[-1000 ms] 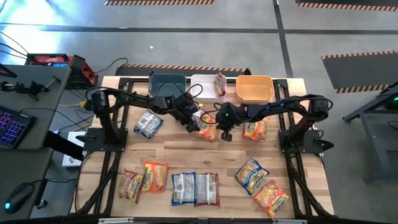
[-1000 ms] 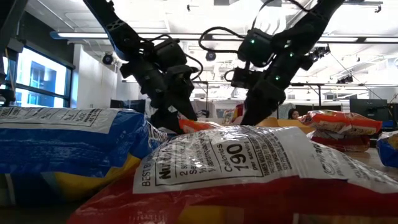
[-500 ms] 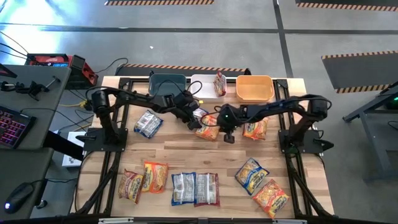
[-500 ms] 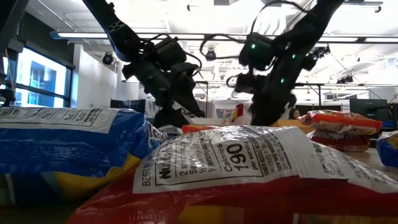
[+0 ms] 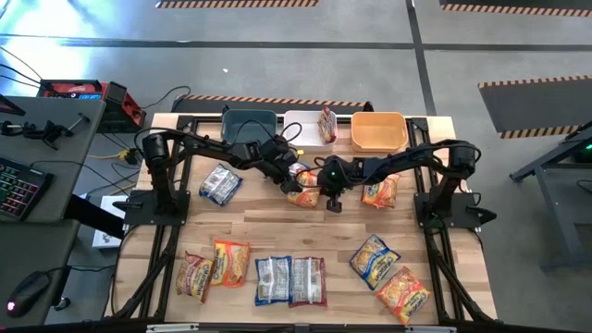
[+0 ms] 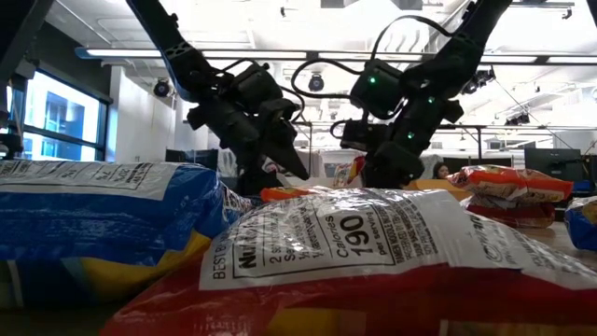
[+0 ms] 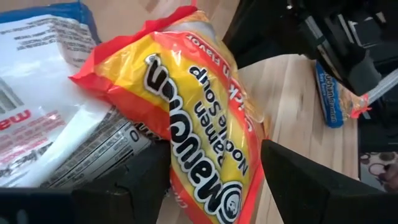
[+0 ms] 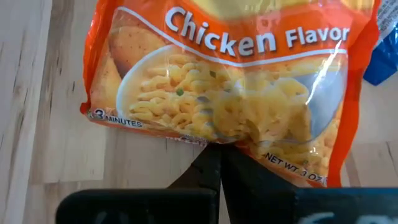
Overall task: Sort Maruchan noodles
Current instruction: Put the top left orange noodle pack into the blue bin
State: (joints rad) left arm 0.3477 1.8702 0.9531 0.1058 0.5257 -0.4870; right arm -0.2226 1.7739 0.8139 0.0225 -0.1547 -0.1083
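A: Both arms meet at the middle of the tabletop, toward the far edge, right in front of the bins. The left gripper has an orange packet between its fingers, jaws spread wide around its width.

B: So is it clamped, or just straddled?

A: Straddled for certain; the wrist view shows a finger on each side of the packet. Whether they press it, I cannot tell. It rides tilted over a white packet below, which looks like why the grip comes from the side.

B: And the right gripper?

A: Clenched, holding a pinch of wrapper. Its closed fingers grip the edge of the same chicken-flavour packet, just by the wrapper. My guess is it steadies or nudges the packet so the left can take it alone.

B: Where do the rest lie?

A: Spread about. A blue packet near the left edge, another orange one right of centre, a row along the near edge, and two more at the near right corner.

B: And the bins?

A: Three at the far edge: dark-blue bin, white bin with one packet standing in it, orange bin. By colour, this packet probably goes to the orange one. Sorting has hardly begun.
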